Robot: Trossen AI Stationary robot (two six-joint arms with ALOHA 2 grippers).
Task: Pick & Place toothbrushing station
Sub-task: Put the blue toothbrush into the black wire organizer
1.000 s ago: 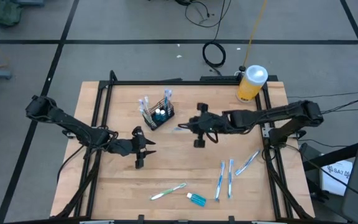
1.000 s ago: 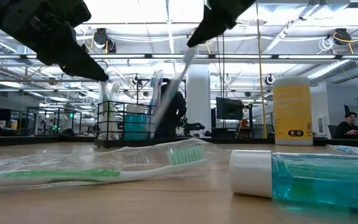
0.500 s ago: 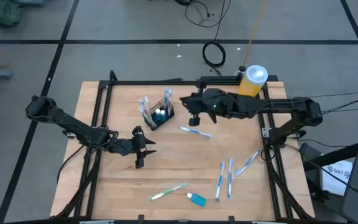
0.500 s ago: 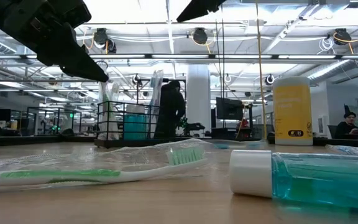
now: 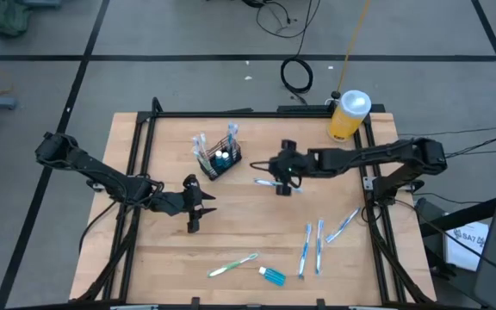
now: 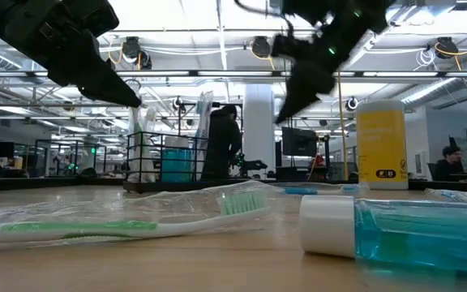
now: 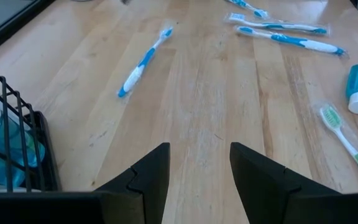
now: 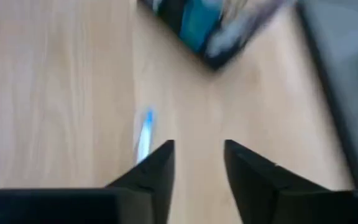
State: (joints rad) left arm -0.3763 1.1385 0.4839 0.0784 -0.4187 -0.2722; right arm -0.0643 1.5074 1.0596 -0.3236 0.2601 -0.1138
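Observation:
The toothbrushing station, a small black wire caddy (image 5: 220,160) holding toothbrushes and a blue bottle, stands on its base on the wooden table, far of centre; it also shows in the low view (image 6: 164,162) and the right wrist view (image 8: 210,25). A blue toothbrush (image 5: 263,182) lies flat on the table to the right of the caddy. My right gripper (image 5: 280,179) hangs open above this toothbrush (image 8: 144,134), clear of the table in the low view (image 6: 294,101). My left gripper (image 7: 197,180) stands open near the caddy's near-left side (image 5: 195,209), with nothing between its fingers.
A yellow bottle with a white cap (image 5: 349,115) stands at the far right corner. Three blue toothbrushes (image 5: 319,244) lie at the right. A green toothbrush (image 5: 233,265) and a small blue bottle (image 5: 272,275) lie near the front edge. A black frame (image 5: 257,113) borders the table.
A second ago my right gripper held the blue toothbrush hanging below its fingers. The toothbrush has fallen flat on the table to the right of the caddy. My right gripper went up and toward the far edge, then came back down over the toothbrush.

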